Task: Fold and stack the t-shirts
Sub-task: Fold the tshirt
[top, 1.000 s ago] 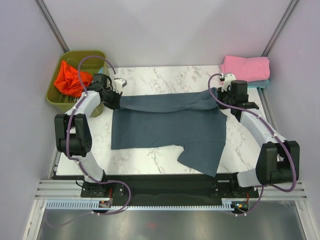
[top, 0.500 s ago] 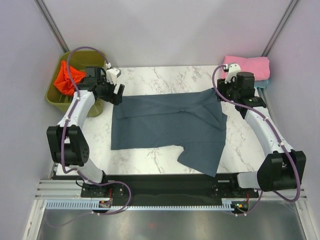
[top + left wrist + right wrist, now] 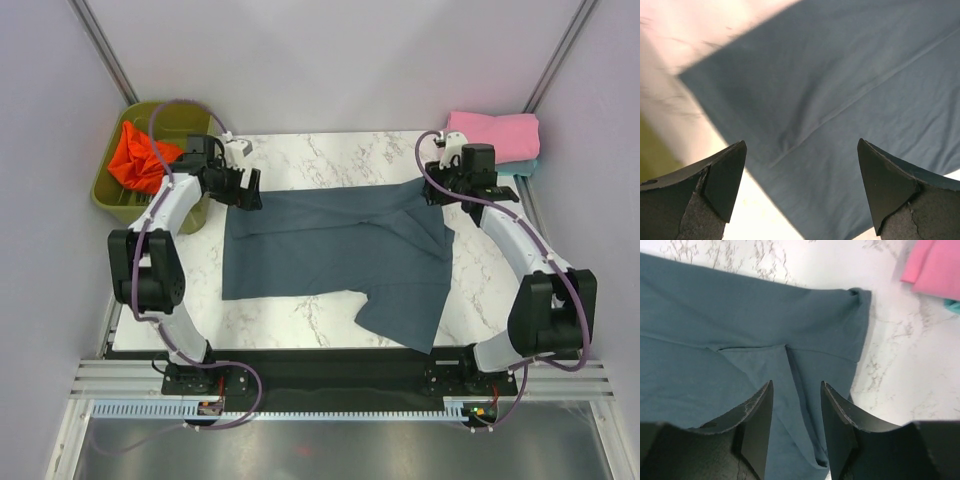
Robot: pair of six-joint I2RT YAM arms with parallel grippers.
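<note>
Far left, on the table's corner: olive-green bin (image 3: 112, 200), with an orange-red t-shirt (image 3: 138, 160) bunched inside, heaped above the rim.

Left gripper (image 3: 247, 192) hovers over the far-left corner of the slate blue-grey t-shirt (image 3: 330, 245). In the wrist view the fingers (image 3: 725, 175) stand spread wide with nothing between them. The corner of the cloth lies flat below, marble showing on its left and a seam line running diagonally across it.

The slate t-shirt is spread over the middle of the marble table (image 3: 330, 155). Its far edge runs between the two grippers and its left edge runs straight toward the near side. One sleeve juts out at the near right, close to the table's near edge. A fold lies across the far-right part.

Right gripper (image 3: 468, 192) is above the far-right corner of the same shirt. In the wrist view the fingers (image 3: 757, 425) stand partly apart, holding nothing. Cloth shows through the gap, with a crease line below. The corner looks slightly puckered, with bare marble to its right.

Far-right corner of the table: a folded pink t-shirt (image 3: 492, 135) sits on top of a teal t-shirt (image 3: 525, 168), of which only an edge shows. Both are apart from the slate shirt.
</note>
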